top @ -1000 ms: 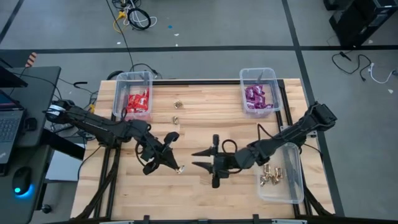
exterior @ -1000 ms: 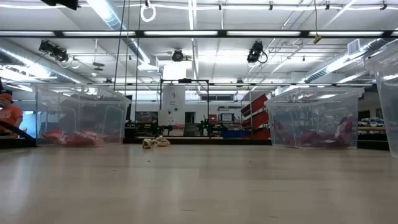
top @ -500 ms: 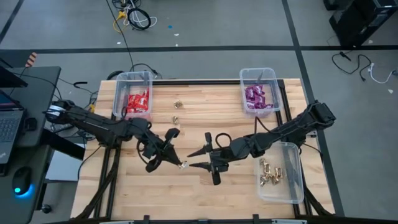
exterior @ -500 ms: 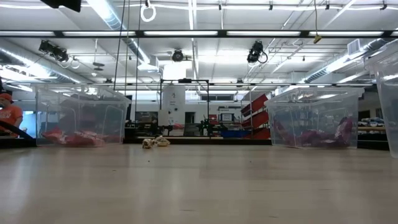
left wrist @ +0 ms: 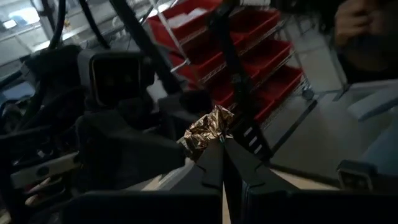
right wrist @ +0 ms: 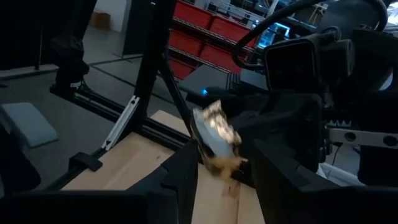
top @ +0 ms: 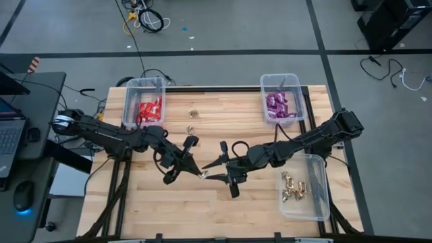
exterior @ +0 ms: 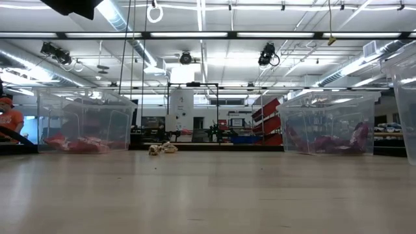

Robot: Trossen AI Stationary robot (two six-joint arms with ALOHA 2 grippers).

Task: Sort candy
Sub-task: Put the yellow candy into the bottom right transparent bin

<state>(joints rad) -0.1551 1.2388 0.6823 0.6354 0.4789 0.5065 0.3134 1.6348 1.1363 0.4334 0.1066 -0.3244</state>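
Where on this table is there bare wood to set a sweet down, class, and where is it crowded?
Bare wood runs along the near edge, and between the red bin and purple bin, apart from two gold sweets. The middle is crowded: the left claw, pinching a gold piece, meets the right claw.

The surface (top: 223,209) is pale planked wood with a smooth, faintly satin finish. The bins (top: 143,102) are clear, glossy plastic. The gold candy (left wrist: 205,132) wears crinkled, shiny metallic foil. The red packets (top: 150,111) and purple packets (top: 277,104) look like glossy film. The fingers (left wrist: 214,165) are dark and matt.
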